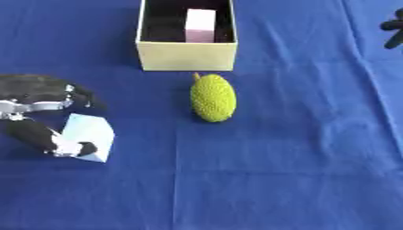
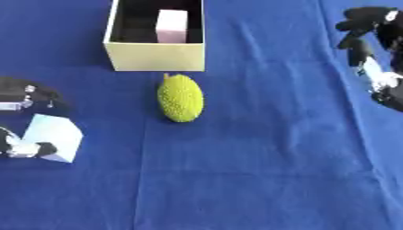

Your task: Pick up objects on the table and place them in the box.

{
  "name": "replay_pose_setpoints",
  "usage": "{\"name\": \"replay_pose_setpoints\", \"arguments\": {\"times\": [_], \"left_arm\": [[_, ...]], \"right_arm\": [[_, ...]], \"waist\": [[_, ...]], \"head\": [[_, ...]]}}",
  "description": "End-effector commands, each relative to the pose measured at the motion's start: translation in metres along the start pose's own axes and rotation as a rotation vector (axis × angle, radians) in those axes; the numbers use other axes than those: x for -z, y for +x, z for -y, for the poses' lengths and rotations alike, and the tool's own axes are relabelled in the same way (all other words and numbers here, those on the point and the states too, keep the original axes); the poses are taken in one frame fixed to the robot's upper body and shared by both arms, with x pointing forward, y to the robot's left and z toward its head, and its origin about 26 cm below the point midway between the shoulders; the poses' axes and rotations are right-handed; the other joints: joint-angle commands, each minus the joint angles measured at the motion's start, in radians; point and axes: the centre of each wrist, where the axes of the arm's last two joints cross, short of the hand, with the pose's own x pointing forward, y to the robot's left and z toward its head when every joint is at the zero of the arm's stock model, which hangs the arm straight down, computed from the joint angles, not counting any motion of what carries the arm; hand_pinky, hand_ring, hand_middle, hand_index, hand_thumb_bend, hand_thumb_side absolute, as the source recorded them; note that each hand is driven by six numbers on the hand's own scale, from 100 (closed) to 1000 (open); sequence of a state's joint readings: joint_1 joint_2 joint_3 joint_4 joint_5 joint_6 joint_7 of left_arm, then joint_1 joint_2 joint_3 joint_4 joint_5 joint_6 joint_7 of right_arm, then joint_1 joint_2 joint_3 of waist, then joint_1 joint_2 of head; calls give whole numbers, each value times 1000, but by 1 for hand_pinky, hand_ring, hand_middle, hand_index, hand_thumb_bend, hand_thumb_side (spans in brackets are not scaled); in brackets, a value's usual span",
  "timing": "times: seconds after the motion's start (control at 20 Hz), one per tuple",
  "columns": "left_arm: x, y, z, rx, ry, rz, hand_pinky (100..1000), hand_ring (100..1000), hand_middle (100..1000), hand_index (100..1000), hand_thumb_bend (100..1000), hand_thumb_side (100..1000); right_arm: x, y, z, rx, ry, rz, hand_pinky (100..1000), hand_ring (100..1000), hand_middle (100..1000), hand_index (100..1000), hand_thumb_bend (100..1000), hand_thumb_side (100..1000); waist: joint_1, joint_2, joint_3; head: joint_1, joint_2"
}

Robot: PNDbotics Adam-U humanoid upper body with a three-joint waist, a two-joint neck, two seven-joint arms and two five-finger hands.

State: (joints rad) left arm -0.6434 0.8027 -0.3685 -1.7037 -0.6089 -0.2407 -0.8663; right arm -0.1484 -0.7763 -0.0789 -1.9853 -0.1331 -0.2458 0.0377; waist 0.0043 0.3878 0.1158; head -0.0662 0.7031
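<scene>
Fingers and thumb of my left hand (image 1: 39, 119) are open around the pale blue block (image 1: 88, 135) at the table's left; right hand (image 2: 370, 45) hangs curled, well apart.

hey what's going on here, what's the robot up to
The robot is clearing a blue table into a cream box. Its left hand is open around a pale blue block at the left, low over the cloth. A pinkish white block already stands in the box. A bumpy green fruit lies just in front of the box, untouched. The right hand hangs idle at the upper right, fingers curled, holding nothing.
</scene>
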Motion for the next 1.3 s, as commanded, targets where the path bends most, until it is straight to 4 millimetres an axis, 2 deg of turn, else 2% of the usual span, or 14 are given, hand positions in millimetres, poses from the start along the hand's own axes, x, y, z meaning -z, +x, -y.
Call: {"name": "replay_pose_setpoints", "arguments": {"times": [0.05, 0.2, 0.55, 0.85, 1.15, 1.3], "left_arm": [[-4, -5, -2, 61, -53, 18, 1000, 964, 850, 971, 388, 766], [-2, -7, 1, 70, -64, 18, 1000, 964, 854, 977, 388, 711], [1, -11, 5, 73, -80, 20, 1000, 962, 854, 983, 387, 695], [4, -15, 8, 60, -92, 3, 988, 940, 829, 970, 366, 621], [5, -15, 7, 45, -82, 0, 945, 878, 728, 919, 310, 607], [0, -11, -1, 43, -51, -14, 909, 822, 604, 867, 298, 601]], "right_arm": [[2, 5, 5, -10, 0, 14, 1000, 815, 533, 831, 100, 526], [2, 5, 4, -5, -1, 11, 1000, 815, 532, 831, 100, 525], [-1, 3, 1, 6, 1, -3, 1000, 815, 523, 831, 100, 524], [-2, 2, 0, 14, 6, -7, 1000, 815, 520, 831, 100, 524], [-4, 1, -2, 21, 5, -26, 1000, 816, 516, 831, 100, 523], [-5, 1, -3, 22, 3, -29, 1000, 816, 515, 831, 100, 523]], "waist": [[1, -17, -2], [1, -17, -2], [1, -16, -3], [1, -16, -4], [0, -15, -4], [0, -16, -3]], "head": [[2, -8], [2, -8], [3, -10], [5, -12], [4, -13], [3, -14]]}}
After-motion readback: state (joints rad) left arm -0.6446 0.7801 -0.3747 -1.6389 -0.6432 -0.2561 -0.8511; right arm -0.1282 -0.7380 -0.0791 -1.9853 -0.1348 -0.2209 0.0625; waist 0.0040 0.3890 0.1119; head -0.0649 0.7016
